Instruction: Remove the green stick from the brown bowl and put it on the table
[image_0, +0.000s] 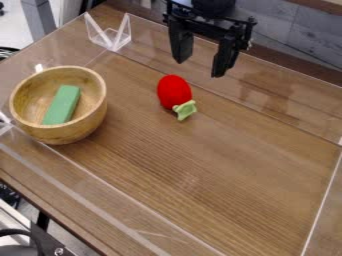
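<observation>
A green stick (60, 104) lies flat inside the brown wooden bowl (34, 128) at the left of the table. My gripper (201, 56) hangs at the top centre, pointing down, well to the right of the bowl and above the table. Its two dark fingers (178, 45) stand apart and nothing is between them.
A red strawberry-like toy (175, 92) with a green leaf end lies on the wooden table, just below the gripper. A clear plastic stand (110, 33) sits at the back left. Transparent walls (80, 190) border the table's edges.
</observation>
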